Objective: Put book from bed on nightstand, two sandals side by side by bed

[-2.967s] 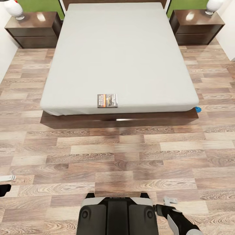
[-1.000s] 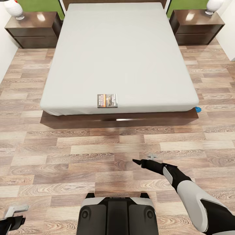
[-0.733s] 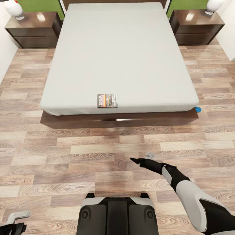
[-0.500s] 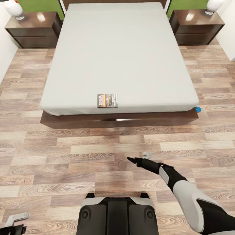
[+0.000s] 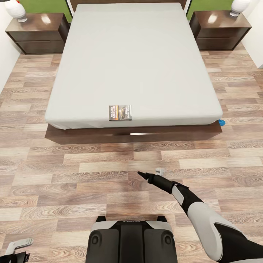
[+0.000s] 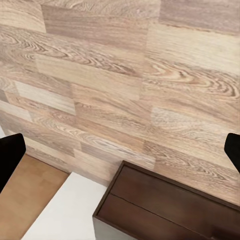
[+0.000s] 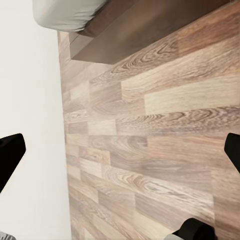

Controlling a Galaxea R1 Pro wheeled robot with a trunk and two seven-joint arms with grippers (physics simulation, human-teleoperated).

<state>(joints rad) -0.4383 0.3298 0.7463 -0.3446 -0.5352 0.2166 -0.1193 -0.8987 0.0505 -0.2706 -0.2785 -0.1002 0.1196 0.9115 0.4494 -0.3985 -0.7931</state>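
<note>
The book (image 5: 120, 112) lies flat on the pale mattress of the bed (image 5: 135, 58), close to its near edge. A bit of one blue sandal (image 5: 221, 122) pokes out at the bed's near right corner. Dark nightstands stand at the head of the bed, one on the left (image 5: 36, 34) and one on the right (image 5: 221, 31). My right gripper (image 5: 150, 172) hangs open over the floor, well short of the bed frame, and holds nothing. Low at the left edge, my left gripper (image 5: 16, 249) is open and empty too. The wrist views show wide-set fingertips (image 6: 10, 159) (image 7: 9, 155).
White lamps (image 5: 15, 9) (image 5: 239, 5) stand on both nightstands. Wood-plank floor (image 5: 73, 175) lies between my base (image 5: 131, 239) and the bed. In the right wrist view a mattress corner (image 7: 70, 12) sits over the frame beside a white wall. The left wrist view has a dark wooden cabinet (image 6: 165, 205).
My right arm has stretched forward and to the left over the floor toward the bed. My left gripper has dropped to the lower left corner. The book and the sandal have not moved.
</note>
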